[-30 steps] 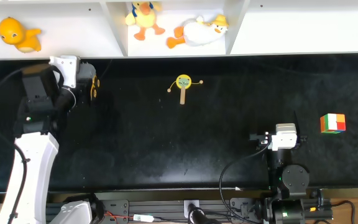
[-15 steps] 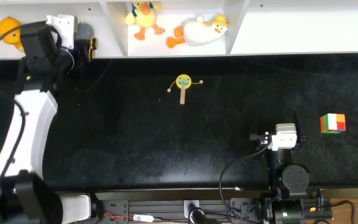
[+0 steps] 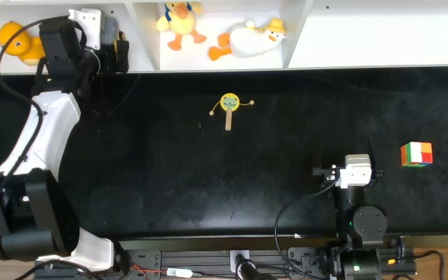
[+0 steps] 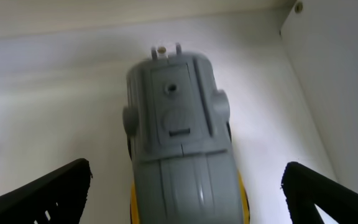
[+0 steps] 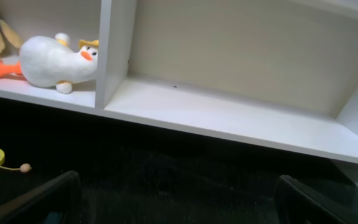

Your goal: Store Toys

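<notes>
The left arm reaches up to the white shelf (image 3: 379, 35) at the back of the black counter (image 3: 169, 171), and its left claw (image 4: 186, 168) is inside the shelf's left compartment. The claw is released: its two fingers (image 4: 48, 193) stand wide apart, with a gap on either side of the toy car (image 4: 176, 124) that lies between them. The car is grey with yellow along its lower edges, and its grey side, with a small hatch and a screw hole, faces the wrist camera. It sits at the right end of the shelf's left compartment, near the divider wall. Whether it lies flat on the shelf floor cannot be told.

A yellow rubber duck (image 3: 15, 39) is at the far left end of that same compartment, well apart from the car. The shelf's middle compartment holds a yellow plush duck (image 3: 181, 22) and, just beside it, a white plush goose (image 3: 247, 39) lying on its side.

On the counter, a yellow rattle (image 3: 229, 105) with a wooden stick lies in front of the shelf's middle compartment. A coloured cube (image 3: 416, 154) sits farther out from the shelf's right compartment.

The right arm is folded back at the counter edge farthest from the shelf. Its right claw (image 5: 178, 186) faces the shelf with its fingers spread wide and nothing between them.
</notes>
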Motion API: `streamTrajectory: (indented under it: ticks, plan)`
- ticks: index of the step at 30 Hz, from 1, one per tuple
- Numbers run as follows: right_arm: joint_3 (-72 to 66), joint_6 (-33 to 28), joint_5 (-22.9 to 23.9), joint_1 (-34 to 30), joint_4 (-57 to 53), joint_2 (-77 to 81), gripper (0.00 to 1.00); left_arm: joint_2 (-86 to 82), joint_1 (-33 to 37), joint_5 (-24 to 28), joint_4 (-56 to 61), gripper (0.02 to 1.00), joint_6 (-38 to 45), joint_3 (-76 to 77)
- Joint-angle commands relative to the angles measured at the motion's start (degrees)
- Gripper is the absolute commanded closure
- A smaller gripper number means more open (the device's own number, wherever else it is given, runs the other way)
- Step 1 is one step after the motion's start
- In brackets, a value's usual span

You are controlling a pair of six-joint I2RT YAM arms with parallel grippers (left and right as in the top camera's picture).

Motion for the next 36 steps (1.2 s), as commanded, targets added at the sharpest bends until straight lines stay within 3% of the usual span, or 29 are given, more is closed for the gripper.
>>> streamTrajectory:
  ticks: [1, 6, 10, 17, 20, 23, 30, 36]
  plan:
    - [-0.8, -0.2, -0.2, 0.1, 0.3, -0.4, 0.005, -4.7, -0.2, -2.0, -5.1, 0.020, 0.1, 0.3]
    - [-0.8, -0.2, -0.3, 0.1, 0.3, -0.4, 0.007, -16.9, -0.1, -8.7, -10.8, 0.020, 0.2, -9.2]
    - [-0.8, -0.2, -0.3, 0.1, 0.3, -0.4, 0.005, -28.5, 0.0, -10.6, -8.7, 0.020, 0.2, -21.1]
    - [-0.8, -0.2, -0.2, 0.1, 0.3, -0.4, 0.007, -54.6, -0.5, -9.4, 30.9, 0.020, 0.2, -56.3]
    - [-0.8, -0.2, -0.2, 0.1, 0.3, -0.4, 0.005, -63.8, -1.2, -10.5, 38.1, 0.020, 0.2, -64.7]
    - [-0.8, -0.2, -0.2, 0.1, 0.3, -0.4, 0.005, -73.6, -1.4, -11.0, 35.7, 0.020, -0.1, -69.6]
    - [-0.8, -0.2, -0.2, 0.1, 0.3, -0.4, 0.005, -95.3, -2.1, -9.7, 3.0, 0.020, -3.0, -69.9]
    - [-0.8, -0.2, -0.2, 0.1, 0.3, -0.4, 0.005, -98.9, -2.5, -7.3, 4.5, 0.020, -3.2, -69.9]
